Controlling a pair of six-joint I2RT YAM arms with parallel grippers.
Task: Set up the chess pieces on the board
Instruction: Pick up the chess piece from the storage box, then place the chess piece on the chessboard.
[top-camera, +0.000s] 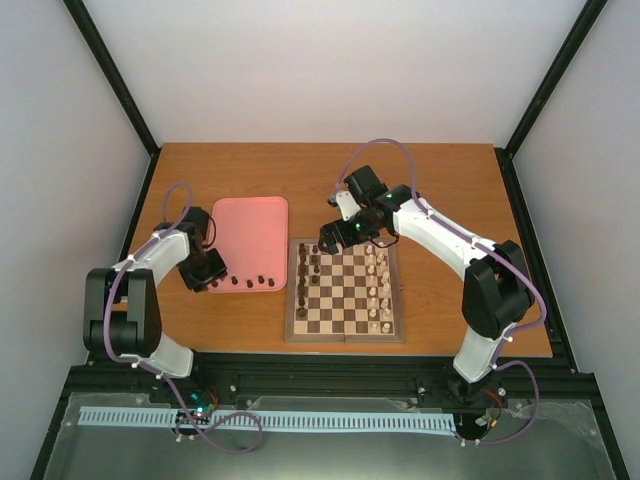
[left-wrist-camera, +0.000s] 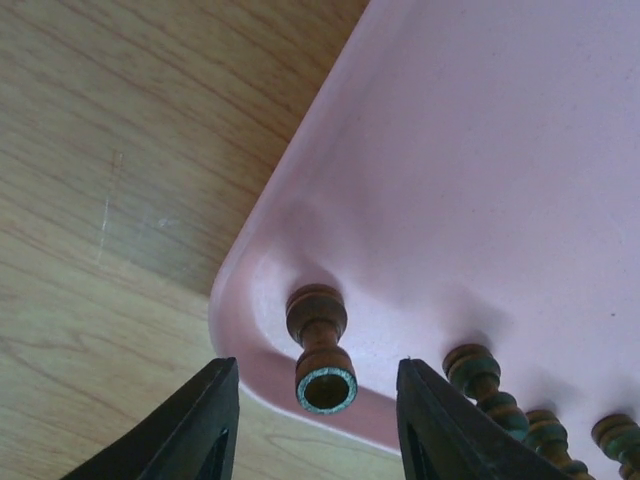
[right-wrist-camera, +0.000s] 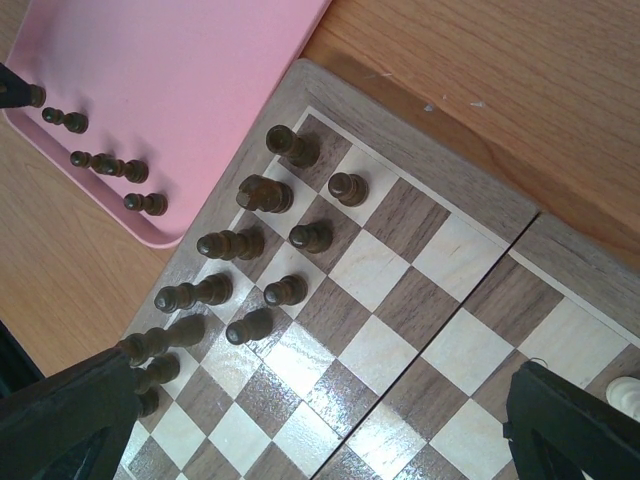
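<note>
L gripper (left-wrist-camera: 316, 440) fingers apart, straddling a lying dark pawn (left-wrist-camera: 320, 345) in the pink tray (left-wrist-camera: 480, 150) 7 o'clock corner, no contact seen. Loose dark pcs (left-wrist-camera: 480, 375) at pawn's 3 o'clock. R gripper (right-wrist-camera: 320, 430) wide open, empty, over board (right-wrist-camera: 420, 150). Placed dark pcs (right-wrist-camera: 262, 192) line its 9 o'clock edge.

We see the left gripper (left-wrist-camera: 314, 375) with its two black fingers (left-wrist-camera: 200, 425) standing apart on either side of a dark brown pawn (left-wrist-camera: 320, 345), a gap showing between each finger and the piece. The pawn lies on its side in the near left corner of the pink tray (left-wrist-camera: 480, 150), its green-felted base turned toward us. To the right, along the tray's near edge, lie four more dark pieces (left-wrist-camera: 478, 372), and the wooden table (left-wrist-camera: 120, 180) fills the left.
</note>
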